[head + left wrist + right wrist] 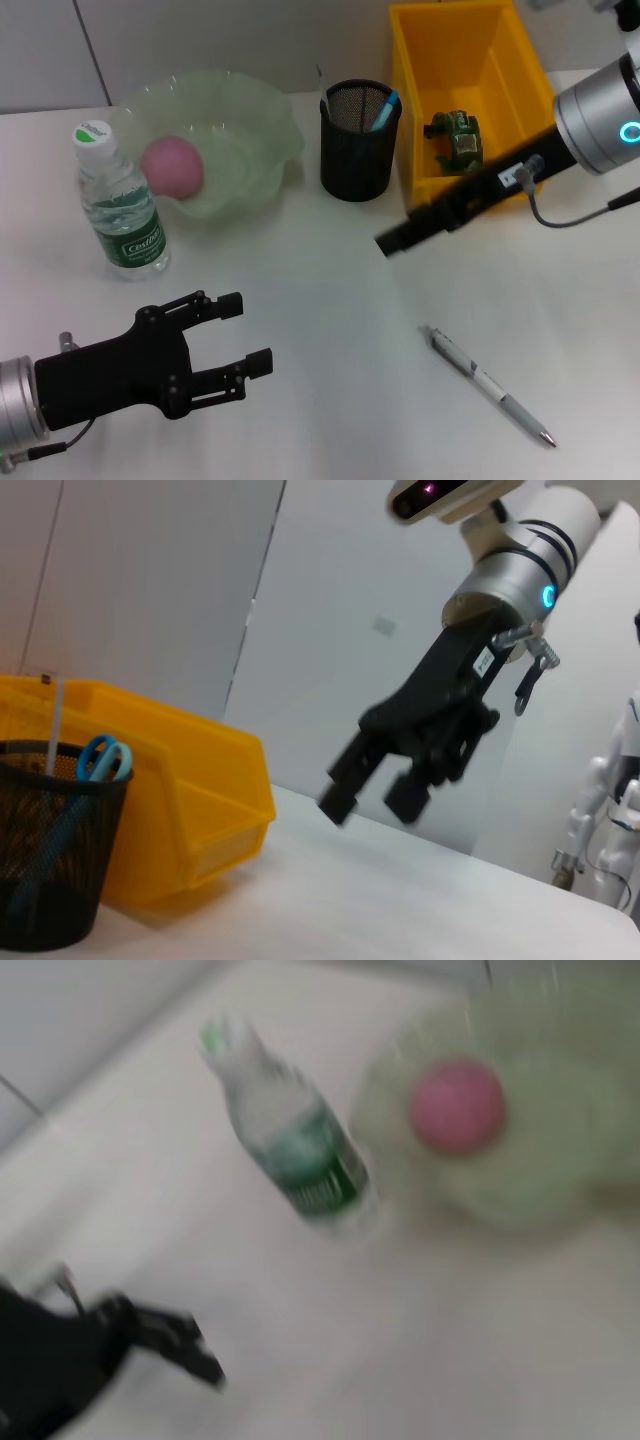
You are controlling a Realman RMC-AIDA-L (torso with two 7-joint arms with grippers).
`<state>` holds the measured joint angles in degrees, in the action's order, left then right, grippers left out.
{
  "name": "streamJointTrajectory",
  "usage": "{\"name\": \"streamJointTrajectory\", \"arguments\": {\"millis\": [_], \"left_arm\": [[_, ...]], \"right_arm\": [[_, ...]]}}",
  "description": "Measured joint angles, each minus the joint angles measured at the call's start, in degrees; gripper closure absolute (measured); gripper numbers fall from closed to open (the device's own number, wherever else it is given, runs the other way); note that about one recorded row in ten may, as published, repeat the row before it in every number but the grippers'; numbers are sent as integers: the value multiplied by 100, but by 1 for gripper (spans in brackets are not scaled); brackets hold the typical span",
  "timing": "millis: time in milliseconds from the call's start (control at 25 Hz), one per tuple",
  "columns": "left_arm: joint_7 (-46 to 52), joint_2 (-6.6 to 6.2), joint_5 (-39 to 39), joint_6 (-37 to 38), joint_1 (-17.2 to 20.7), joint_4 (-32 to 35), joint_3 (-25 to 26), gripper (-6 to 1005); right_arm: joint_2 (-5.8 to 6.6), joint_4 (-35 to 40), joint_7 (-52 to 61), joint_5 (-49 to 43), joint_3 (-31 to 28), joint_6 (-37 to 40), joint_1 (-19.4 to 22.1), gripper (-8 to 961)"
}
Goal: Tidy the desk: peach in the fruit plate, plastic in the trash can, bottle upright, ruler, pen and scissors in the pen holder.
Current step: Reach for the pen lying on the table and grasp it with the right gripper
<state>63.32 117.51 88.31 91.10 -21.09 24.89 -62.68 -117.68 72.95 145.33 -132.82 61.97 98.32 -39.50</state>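
Grippers: 2. Left gripper [243,349] low over the near left of the table [330,380], jaws apart, holding nothing. Right gripper [375,785] hangs over the table's middle, in front of the bin, jaws apart, nothing in them.
Pens: 1 [487,385], flat on the table, near right, apart from both grippers.
Bottles: 1 [119,205], upright, cap on, left side, just beside the plate.
Peaches: 1 [172,165], in the green fruit plate [250,130].
Holders: 1 black mesh pen holder [358,140], blue-handled scissors [103,758] inside.
Bins: 1 yellow bin [505,70], far right, green crumpled plastic [455,136] inside.
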Motion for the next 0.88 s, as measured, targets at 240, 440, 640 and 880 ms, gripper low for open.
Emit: {"name": "streamJointTrajectory", "arguments": {"millis": [240,440,640,880], "left_arm": [[-103,-17,85,74,17,110,-38,189],[-155,-28,88,28,25,110,-16,189],[-158,-34,90,8,26,110,-1,189],[-158,-35,90,-33,17,106,10,189]], "right_arm": [[-82,-497,597,-1360,185,666,-624,248],[-145,-1143,741,-1790,636,683,-886,262],[-150,-1323,900,-1990,1145,519,-920,277],[-170,-1414,1038,-2113,1584,289,-865,295]]}}
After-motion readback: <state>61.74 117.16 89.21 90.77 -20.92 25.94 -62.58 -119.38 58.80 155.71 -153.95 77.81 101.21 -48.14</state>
